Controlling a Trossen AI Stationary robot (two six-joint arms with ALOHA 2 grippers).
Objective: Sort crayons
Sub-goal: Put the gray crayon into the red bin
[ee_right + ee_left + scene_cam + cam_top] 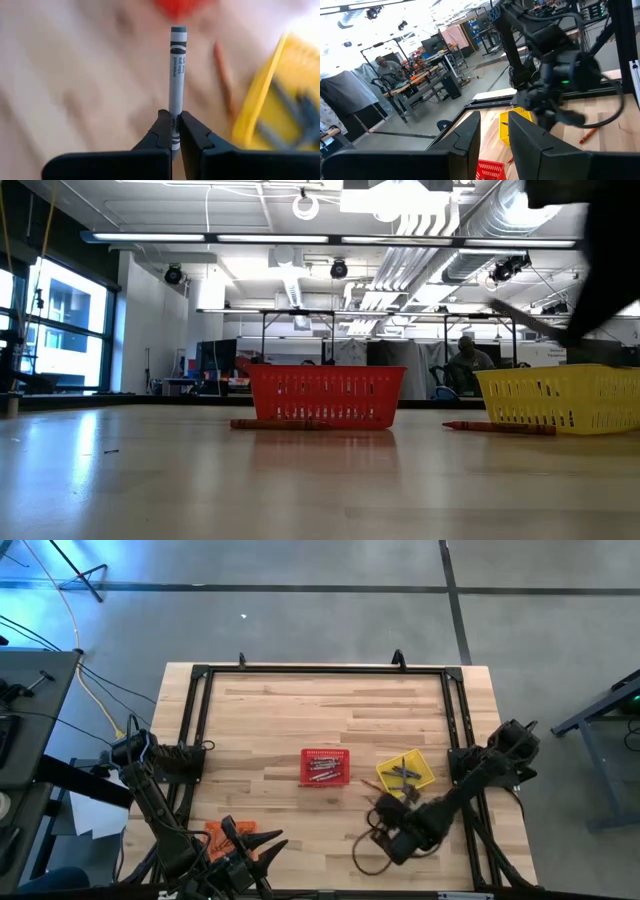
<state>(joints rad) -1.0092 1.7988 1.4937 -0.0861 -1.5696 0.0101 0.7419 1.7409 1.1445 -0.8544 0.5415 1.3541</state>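
Observation:
A grey crayon [177, 65] sticks out ahead of my right gripper [172, 117], which is shut on it above the table just near of the yellow basket [420, 762]. The red basket [323, 752] stands at mid-table; both baskets hold several crayons. One reddish crayon [275, 423] lies on the table in front of the red basket and another [498, 427] in front of the yellow one. My left gripper [495, 135] hovers level at the near left, open, with nothing between its fingers. My right gripper pinches the grey crayon near its back end [174, 129] between its two fingertips. The crayon lies along the fingers and points straight out ahead of them. The fingers slant down toward the table's far side. The crayon is lifted clear of the table.
An orange basket [218, 832] sits at the near left beside my left arm. A black frame [320, 670] runs round the work area. A loose orange crayon [223, 75] lies on the wood next to the yellow basket. Bare wood spreads over the far half of the table.

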